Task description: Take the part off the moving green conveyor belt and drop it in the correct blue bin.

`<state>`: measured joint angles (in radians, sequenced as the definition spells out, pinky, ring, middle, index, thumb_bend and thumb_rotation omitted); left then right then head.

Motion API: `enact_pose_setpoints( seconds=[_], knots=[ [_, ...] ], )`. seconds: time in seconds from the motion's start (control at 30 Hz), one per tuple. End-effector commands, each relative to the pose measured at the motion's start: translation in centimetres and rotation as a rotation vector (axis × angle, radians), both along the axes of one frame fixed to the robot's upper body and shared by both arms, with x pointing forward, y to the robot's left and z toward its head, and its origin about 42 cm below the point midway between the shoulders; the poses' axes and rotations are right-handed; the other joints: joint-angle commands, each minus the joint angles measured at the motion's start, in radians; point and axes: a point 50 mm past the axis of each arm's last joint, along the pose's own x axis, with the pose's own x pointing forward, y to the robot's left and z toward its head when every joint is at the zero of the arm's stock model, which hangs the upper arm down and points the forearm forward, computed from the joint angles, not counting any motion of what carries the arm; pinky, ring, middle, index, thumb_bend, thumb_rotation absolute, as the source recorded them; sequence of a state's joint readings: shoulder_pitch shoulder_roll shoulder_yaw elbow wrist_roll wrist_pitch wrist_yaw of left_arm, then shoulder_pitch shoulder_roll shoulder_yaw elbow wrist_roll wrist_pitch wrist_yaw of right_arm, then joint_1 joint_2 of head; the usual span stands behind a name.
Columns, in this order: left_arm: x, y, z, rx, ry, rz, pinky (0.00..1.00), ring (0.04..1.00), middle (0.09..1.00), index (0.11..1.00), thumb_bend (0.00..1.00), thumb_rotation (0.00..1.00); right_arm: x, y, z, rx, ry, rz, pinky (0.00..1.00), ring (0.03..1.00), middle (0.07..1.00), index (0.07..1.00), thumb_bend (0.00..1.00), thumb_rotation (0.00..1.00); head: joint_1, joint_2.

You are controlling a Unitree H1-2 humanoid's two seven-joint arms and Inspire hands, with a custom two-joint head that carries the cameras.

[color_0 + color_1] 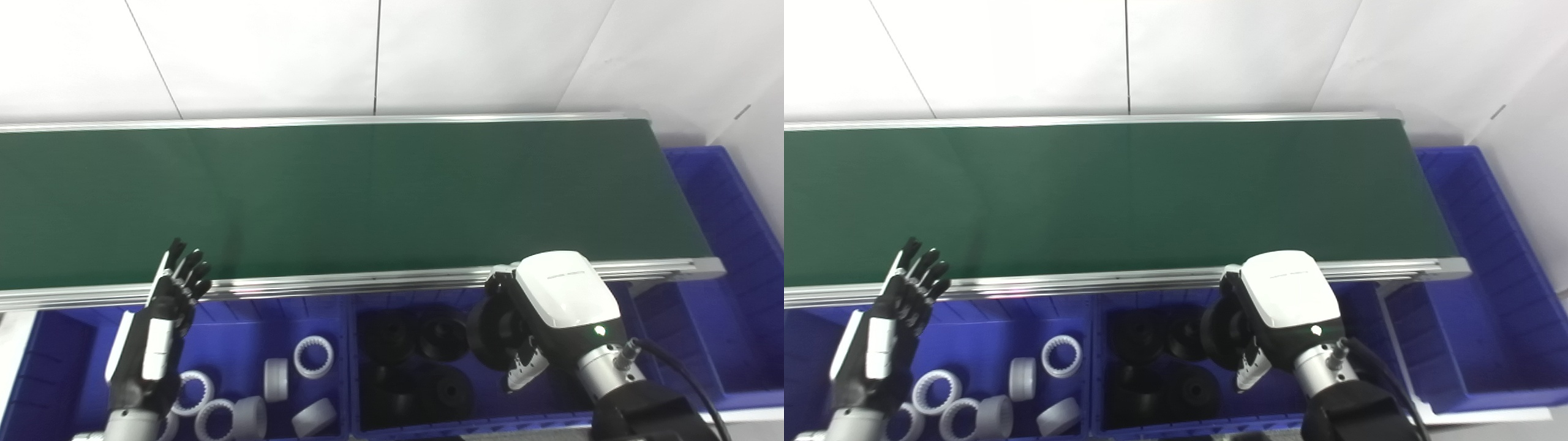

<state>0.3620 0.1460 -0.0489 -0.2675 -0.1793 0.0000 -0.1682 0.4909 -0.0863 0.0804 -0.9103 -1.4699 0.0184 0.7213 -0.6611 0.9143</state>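
The green conveyor belt [343,196] runs across the middle and carries nothing in view. My right hand [539,312] is shut on a black round part [490,334] and holds it over the blue bin of black parts [361,367], just below the belt's near rail. My left hand [168,306] is open and empty, fingers raised, at the belt's near rail above the blue bin [245,318] of white ring parts [313,356].
A large blue bin [729,245] stands past the belt's right end. Several black round parts [441,337] lie in the middle bin. The aluminium rail [343,283] runs between the belt and the bins. White walls stand behind.
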Motion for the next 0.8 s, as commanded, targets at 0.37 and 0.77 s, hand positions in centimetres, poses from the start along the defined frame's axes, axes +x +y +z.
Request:
enact_pose_setpoints(
  seconds=[0.37,0.77],
  knots=[
    [0.7,0.1,1.6,-0.019,-0.062,-0.003,0.91,0.937,0.952,1.0,0.86,0.9,-2.5,0.8,-1.5,-0.032,0.087,-0.122,1.0,0.961,0.973,0.884,1.0,0.92,0.008,0.005],
    [0.0,-0.8,1.3,-0.003,-0.076,-0.004,0.9,0.937,0.956,1.0,0.84,0.92,-1.7,0.8,-1.3,0.154,-0.024,-0.064,0.88,0.883,0.907,0.867,0.96,0.95,0.103,-0.017]
  ],
)
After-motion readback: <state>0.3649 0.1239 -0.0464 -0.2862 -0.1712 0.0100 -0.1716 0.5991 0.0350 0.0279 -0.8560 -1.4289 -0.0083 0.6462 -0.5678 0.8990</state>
